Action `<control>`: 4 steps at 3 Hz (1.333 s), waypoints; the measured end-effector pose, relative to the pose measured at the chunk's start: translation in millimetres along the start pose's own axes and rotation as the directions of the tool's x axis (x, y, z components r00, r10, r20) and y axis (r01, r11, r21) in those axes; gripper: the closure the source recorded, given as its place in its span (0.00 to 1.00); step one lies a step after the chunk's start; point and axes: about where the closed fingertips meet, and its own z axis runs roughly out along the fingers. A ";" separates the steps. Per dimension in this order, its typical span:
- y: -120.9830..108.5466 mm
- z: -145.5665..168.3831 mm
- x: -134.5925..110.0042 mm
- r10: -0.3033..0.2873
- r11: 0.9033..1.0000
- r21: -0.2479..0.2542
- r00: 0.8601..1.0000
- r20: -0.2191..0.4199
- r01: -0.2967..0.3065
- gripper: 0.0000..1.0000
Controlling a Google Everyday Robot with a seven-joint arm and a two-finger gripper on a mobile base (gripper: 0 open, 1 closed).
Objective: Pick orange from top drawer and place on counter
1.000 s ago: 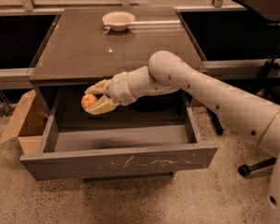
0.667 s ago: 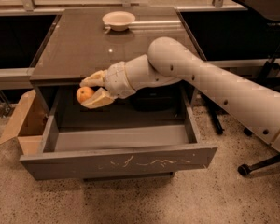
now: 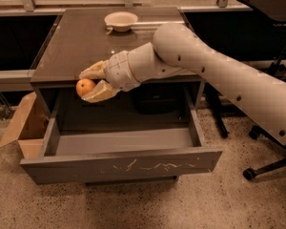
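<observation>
The orange (image 3: 85,87) is held between the two pale fingers of my gripper (image 3: 87,86), which is shut on it. The gripper hangs at the front edge of the counter (image 3: 86,42), near its left corner, above the open top drawer (image 3: 124,163). The drawer is pulled out, a black object at the back of its grey floor, its front panel marked with pale scratches. My white arm reaches in from the right across the counter's front.
A pale cream bowl (image 3: 121,20) sits at the back middle of the counter. A brown cardboard box (image 3: 25,125) stands on the floor left of the drawer. A chair base with castors (image 3: 267,168) is at the right.
The gripper has lifted the orange up out of the drawer and a little to the left, to the height of the counter's front edge.
</observation>
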 end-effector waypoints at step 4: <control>-131.9 -45.7 71.9 0.168 0.942 0.280 0.982 0.088 -0.187 1.00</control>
